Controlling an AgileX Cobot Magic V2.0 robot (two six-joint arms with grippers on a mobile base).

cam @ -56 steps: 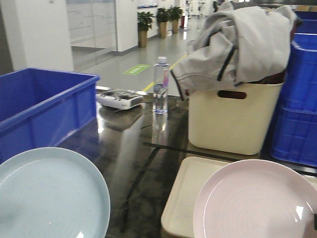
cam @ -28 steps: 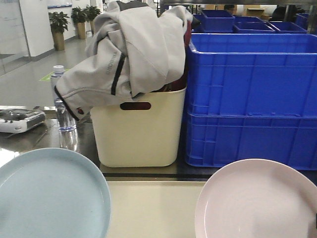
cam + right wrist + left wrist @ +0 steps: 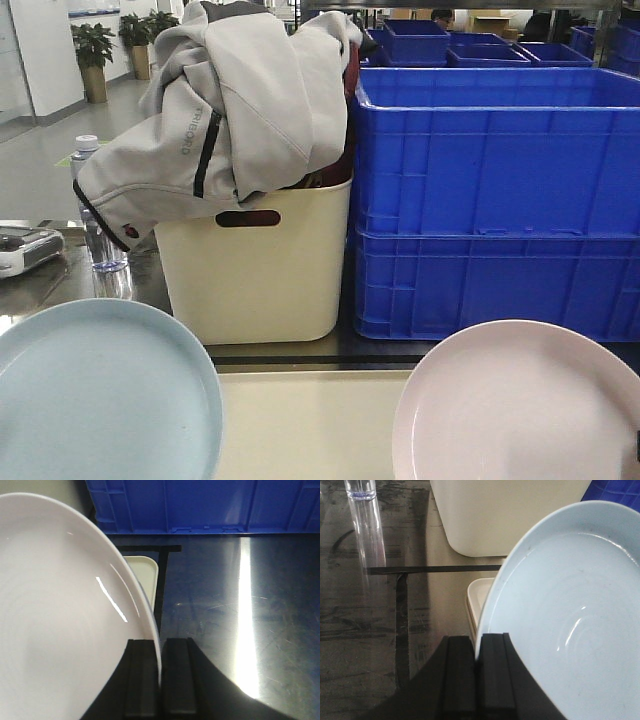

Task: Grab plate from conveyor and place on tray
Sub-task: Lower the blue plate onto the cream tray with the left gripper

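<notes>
Up close, the right gripper is clamping its two flat black fingers on the thin rim of the plate. It is round, pale pink, smooth and matte, with a shallow raised rim catching streaks of light. The plate is hanging over the right end of the tray, a flat cream plastic rectangle with rounded corners and a low lip. Whether the plate is touching the tray, I cannot tell.

Over the tray's left end, the left gripper is pinching the edge of a pale blue plate, equally round and slightly glossy inside. Both grippers are reaching in from the tray's near side, fingers pointing away.

Beneath the tray, the dark tabletop is gleaming, streaked and reflective. Just behind the tray, a tall cream tub with a handle slot is standing, a grey jacket spilling over its rim. Behind the tray's right end, ribbed blue crates are sitting stacked. Beyond its left end, a clear water bottle is standing upright.
</notes>
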